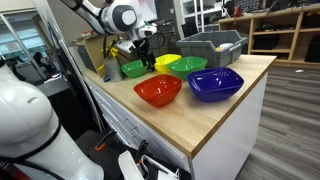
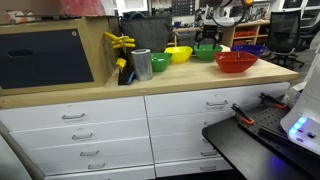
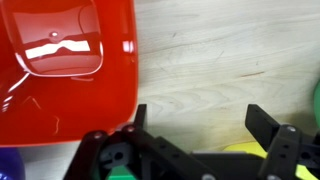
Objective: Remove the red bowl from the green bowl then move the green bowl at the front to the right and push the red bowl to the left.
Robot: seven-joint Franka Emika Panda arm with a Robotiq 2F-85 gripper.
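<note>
Arm (image 1: pixel 122 17): white links w/ rounded joints, at 11 o'clock in an ext. view; bent over, wrist pointed down at the counter.
Gripper (image 3: pixel 198 115): black, angular, matte; hung low over bare wood among the bowls.
Jaws: wide apart, held nothing; wood grain and the yellow bowl's rim showed btw the two fingers (image 3: pixel 140 112), which sat at 6 o'clock in wrist view.
Metal cup (image 2: pixel 142 64): shiny upright cylinder, just beside the green bowl, at its 9 o'clock in an ext. view.
Green bowl (image 1: pixel 133 69): bright green plastic, rounded-square rim, upright on the counter; close to the gripper, at approx 7 o'clock of it. In wrist view only a green sliver at the 3 o'clock edge.
Red bowl (image 1: pixel 158 91): glossy red plastic, same rounded-square rim, upright on the wood by itself, clear of the green bowl and at its 5 o'clock. In wrist view it filled the 10 o'clock corner, w/ a light glare on its flat bottom.
Yellow bowl (image 1: pixel 167 62): yellow plastic, same shape, at 12 o'clock of the red bowl.
Second green bowl (image 1: pixel 187 67): look-alike green plastic, just beside the yellow bowl, at its 3 o'clock.
Blue bowl (image 1: pixel 216 84): deep blue, glossy, looked larger; near the red bowl, at its 3 o'clock.
Grey bin (image 1: pixel 212 45): dull grey plastic crate, boxy, at 12 o'clock of the blue bowl.
Counter (image 1: pixel 250 75): pale wood-grain top, smooth.
Drawers (image 2: pixel 80 130): white fronts w/ slim metal handles, under the counter.
</note>
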